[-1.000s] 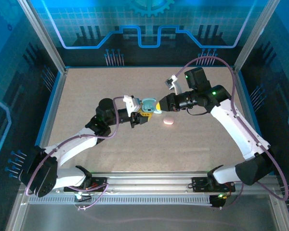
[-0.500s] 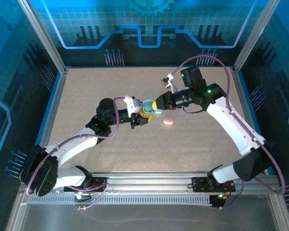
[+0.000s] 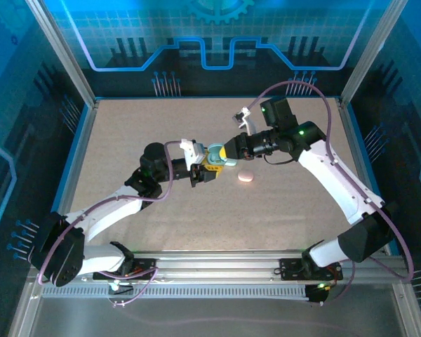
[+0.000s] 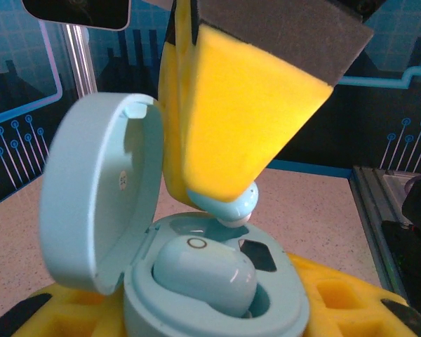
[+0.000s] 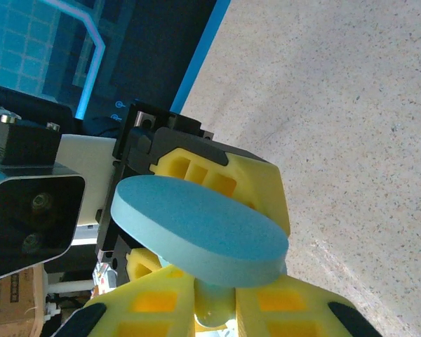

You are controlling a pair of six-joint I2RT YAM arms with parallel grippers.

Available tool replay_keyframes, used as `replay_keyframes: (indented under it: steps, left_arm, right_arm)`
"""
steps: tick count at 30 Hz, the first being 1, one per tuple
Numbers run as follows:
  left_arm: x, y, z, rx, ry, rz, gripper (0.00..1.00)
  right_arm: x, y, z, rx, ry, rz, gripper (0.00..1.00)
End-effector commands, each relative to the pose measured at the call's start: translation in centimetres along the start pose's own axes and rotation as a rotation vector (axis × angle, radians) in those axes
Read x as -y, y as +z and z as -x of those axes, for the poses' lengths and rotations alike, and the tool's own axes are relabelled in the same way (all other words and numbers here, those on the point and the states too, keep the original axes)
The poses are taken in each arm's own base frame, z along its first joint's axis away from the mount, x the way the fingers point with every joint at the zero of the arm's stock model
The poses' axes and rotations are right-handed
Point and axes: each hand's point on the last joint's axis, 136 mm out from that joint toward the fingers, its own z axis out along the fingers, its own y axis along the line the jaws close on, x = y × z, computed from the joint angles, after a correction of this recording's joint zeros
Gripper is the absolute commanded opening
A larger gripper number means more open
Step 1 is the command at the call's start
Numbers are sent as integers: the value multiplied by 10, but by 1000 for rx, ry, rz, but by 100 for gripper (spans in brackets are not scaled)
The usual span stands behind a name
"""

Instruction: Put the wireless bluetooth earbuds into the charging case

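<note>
- The left gripper (image 3: 205,171) is clamped on the light blue charging case (image 4: 217,312). It holds the case steady with the lid (image 4: 91,203) swung open, so the sockets face the other arm.
- One earbud (image 4: 203,274) already sits in its place, and the neighbouring socket (image 4: 259,254) looks empty.
- The right gripper (image 3: 229,154) is pinched tight on a second earbud (image 4: 228,205), just above that empty socket. I'd guess it is lined up to press the bud in.
- A pink oval piece (image 3: 245,177) lies on the tabletop (image 3: 126,126) nearby.
</note>
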Motion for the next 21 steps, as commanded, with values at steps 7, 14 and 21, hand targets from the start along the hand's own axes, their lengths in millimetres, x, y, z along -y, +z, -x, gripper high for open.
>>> replay_keyframes:
  steps: [7,14,21]
  left_arm:
    - [8,4,26,73,42,-57,34]
    - [9,4,29,90,35,-59,34]
    - [9,3,32,94,37,-55,34]
  right_arm:
    - [-8,10,8,21,-38,24,18]
    - [-9,15,10,36,-56,14,19]
    - [7,12,7,41,-56,-87,24]
